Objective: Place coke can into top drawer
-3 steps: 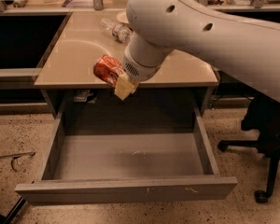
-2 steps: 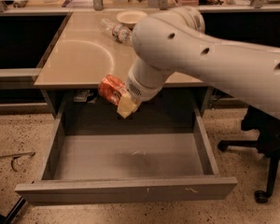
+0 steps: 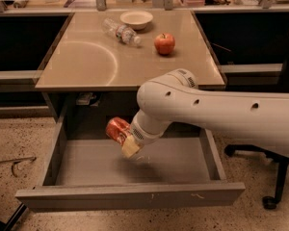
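The coke can (image 3: 116,128), red with white lettering, is held tilted in my gripper (image 3: 125,139), which is shut on it. The can hangs over the left-middle of the open top drawer (image 3: 130,196), just above its scuffed grey floor and below the tabletop's front edge. My white arm (image 3: 212,114) reaches in from the right across the drawer. A cream-coloured fingertip (image 3: 130,148) shows under the can.
On the tan tabletop (image 3: 86,61) stand a red apple (image 3: 164,43), a clear plastic bottle (image 3: 120,32) lying down and a white bowl (image 3: 136,19). A black office chair base (image 3: 274,177) stands at the right. Dark shelving flanks the table.
The arm has lowered and pulled back, uncovering the tabletop. The can has moved down from the table edge into the open drawer space, still held.
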Motion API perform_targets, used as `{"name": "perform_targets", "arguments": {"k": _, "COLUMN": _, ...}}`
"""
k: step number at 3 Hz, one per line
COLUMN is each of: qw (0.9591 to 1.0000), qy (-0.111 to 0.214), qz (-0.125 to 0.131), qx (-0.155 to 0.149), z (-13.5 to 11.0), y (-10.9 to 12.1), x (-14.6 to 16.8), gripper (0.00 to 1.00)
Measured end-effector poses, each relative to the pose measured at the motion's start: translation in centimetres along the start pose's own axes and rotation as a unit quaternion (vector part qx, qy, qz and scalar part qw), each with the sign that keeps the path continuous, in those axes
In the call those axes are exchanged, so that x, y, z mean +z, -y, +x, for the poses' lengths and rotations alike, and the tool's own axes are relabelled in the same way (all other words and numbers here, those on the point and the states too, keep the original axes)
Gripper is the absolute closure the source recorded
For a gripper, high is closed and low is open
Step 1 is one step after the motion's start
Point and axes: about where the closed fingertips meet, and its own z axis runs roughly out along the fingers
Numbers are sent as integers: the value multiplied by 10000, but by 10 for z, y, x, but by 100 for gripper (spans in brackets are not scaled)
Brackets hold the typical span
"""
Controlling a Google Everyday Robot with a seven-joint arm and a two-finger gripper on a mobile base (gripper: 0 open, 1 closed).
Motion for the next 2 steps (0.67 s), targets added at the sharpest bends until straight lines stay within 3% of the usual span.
{"name": "perform_targets", "arguments": {"k": 1, "qw": 10000, "qy": 0, "qz": 0, "qx": 0, "z": 0, "y": 0, "x": 0, "gripper": 100}}
{"name": "perform_targets", "arguments": {"k": 2, "qw": 9999, "qy": -12, "qz": -24, "qx": 105, "z": 6, "y": 3, "x": 42, "gripper": 100}}
